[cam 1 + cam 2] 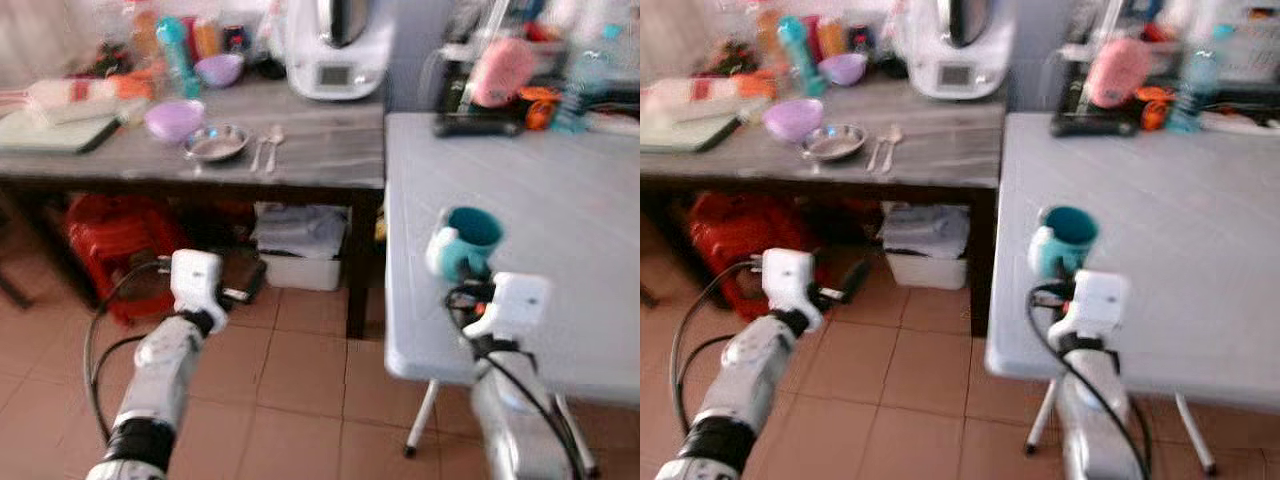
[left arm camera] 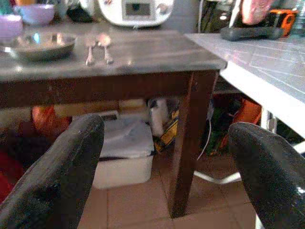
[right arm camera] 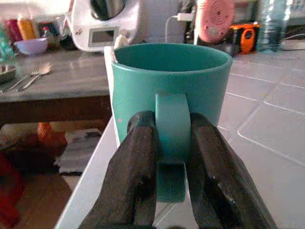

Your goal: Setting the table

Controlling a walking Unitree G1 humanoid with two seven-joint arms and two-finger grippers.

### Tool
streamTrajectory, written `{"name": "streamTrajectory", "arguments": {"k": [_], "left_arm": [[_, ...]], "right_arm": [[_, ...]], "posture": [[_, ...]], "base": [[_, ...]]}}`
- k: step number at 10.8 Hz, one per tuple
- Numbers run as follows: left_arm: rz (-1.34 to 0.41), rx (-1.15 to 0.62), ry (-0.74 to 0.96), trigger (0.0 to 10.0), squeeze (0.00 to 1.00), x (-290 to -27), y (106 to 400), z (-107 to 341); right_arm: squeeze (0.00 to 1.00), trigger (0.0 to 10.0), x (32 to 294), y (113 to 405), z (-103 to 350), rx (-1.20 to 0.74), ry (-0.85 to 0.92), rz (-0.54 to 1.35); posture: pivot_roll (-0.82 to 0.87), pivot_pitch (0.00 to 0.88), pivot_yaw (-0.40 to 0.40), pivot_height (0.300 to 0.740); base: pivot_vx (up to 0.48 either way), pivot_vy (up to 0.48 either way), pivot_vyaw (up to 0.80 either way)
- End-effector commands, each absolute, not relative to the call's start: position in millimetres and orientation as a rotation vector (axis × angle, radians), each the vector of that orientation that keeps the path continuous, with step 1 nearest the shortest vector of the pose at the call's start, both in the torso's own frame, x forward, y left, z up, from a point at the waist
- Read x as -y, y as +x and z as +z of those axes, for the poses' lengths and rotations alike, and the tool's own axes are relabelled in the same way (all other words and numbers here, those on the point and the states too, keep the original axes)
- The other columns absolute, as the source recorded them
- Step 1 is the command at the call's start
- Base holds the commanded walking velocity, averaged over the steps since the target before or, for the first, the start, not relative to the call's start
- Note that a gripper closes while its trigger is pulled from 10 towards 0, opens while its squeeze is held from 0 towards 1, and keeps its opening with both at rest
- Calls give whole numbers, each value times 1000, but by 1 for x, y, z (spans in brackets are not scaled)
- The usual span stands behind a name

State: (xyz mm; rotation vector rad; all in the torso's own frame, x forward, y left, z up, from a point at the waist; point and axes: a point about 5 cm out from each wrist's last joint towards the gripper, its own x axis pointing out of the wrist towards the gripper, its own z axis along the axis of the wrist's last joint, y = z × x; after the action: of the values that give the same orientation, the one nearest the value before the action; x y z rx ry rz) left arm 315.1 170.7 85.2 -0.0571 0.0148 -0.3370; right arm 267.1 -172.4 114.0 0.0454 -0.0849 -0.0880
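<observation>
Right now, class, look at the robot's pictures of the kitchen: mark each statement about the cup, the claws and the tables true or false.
1. The right claw grips the teal cup by its handle. True.
2. The cup stands on the dark wooden table. False: it is at the white table's edge.
3. The left claw holds a spoon. False: it is open and holds nothing.
4. A metal bowl sits on the wooden table. True.

My black fingers (image 3: 138, 167) on a teal mug (image 3: 169, 95), pale grey-white bench (image 1: 520, 240) with faint grid lines, lilac bowl (image 1: 174, 119), red crate (image 1: 115, 245), terracotta floor tiles (image 1: 300, 380).
</observation>
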Motion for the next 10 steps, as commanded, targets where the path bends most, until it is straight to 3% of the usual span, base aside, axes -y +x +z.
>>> {"name": "streamTrajectory", "arguments": {"k": [1, 3, 10], "left_arm": [[-358, -15, -52, 10000, 0, -164, 316, 85], [-357, -11, -55, 10000, 0, -162, 316, 85], [-323, 20, -53, 10000, 0, -163, 323, 92]], "right_arm": [[0, 10000, 177, 267, 118, 102, 32, -99], [0, 10000, 174, 267, 117, 102, 37, -96], [0, 10000, 174, 271, 120, 113, 35, -90]], "posture": [[-3, 0, 77, 740], [-4, 0, 77, 740], [-5, 0, 76, 740]], "base": [[0, 428, -469], [0, 435, -447], [0, 444, 0]]}}
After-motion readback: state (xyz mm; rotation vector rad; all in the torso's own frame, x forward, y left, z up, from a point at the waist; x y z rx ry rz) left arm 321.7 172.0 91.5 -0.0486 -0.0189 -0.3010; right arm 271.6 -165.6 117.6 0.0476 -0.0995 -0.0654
